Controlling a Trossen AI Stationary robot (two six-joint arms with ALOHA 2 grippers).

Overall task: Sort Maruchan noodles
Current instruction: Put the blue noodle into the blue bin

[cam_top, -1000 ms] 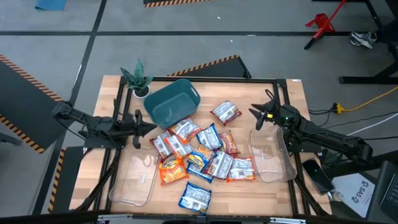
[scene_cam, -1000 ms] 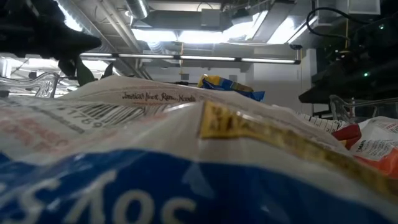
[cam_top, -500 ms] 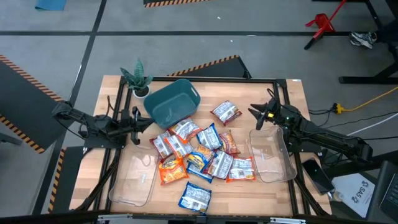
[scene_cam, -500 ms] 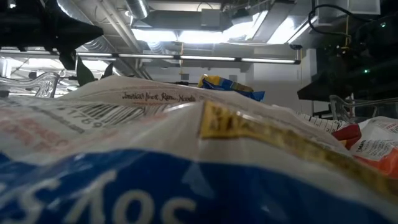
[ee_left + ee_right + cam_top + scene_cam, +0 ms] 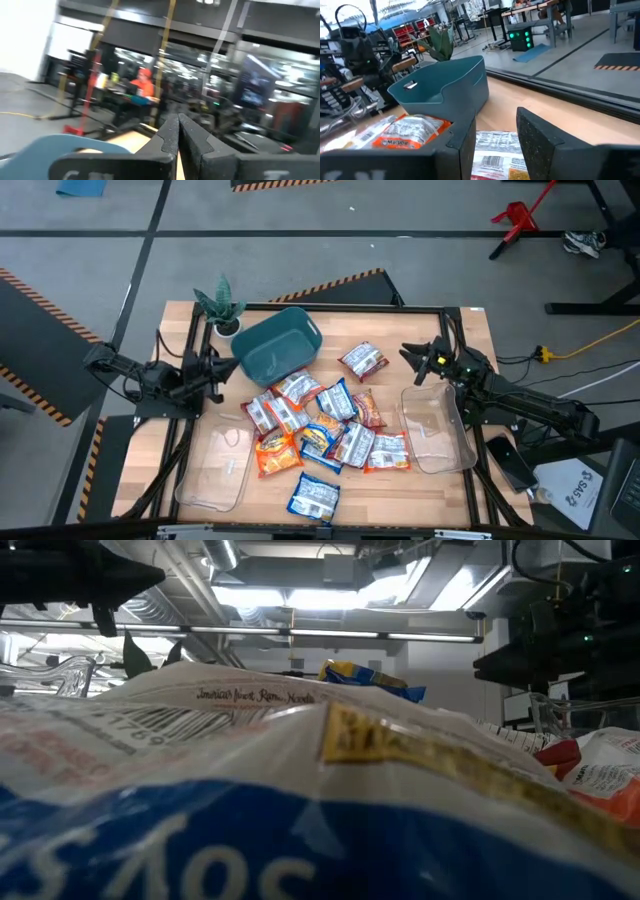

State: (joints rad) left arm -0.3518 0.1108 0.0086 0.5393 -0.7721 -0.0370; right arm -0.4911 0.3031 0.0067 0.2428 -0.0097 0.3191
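- Two grippers, neither holding a packet. High view: Maruchan noodles (image 5: 320, 435) heaped mid-table between two clear trays, left tray (image 5: 213, 470) and right tray (image 5: 436, 430); one stray red-white packet (image 5: 363, 360) apart from the heap, between teal bin (image 5: 277, 345) and right gripper (image 5: 413, 360).
- Same view: right gripper above the far end of its tray, tips aimed at the stray packet, clearly nearer to it. Left gripper (image 5: 222, 370) at the left frame rail beside the bin, pressed together, empty.
- Low view: blocked by a blue-white packet (image 5: 250, 830) right at the lens; no help for range.
- Left wrist view: fingers (image 5: 170, 137) touching, pointing over the bin rim into the room; no packet ahead.
- Right wrist view: fingers (image 5: 540, 137) spread partway with nothing between; stray packet lying flat just past the tips, orange packet (image 5: 407, 132) off to one side, bin behind. Probable next pick: stray packet, right arm, short forward-and-down reach.
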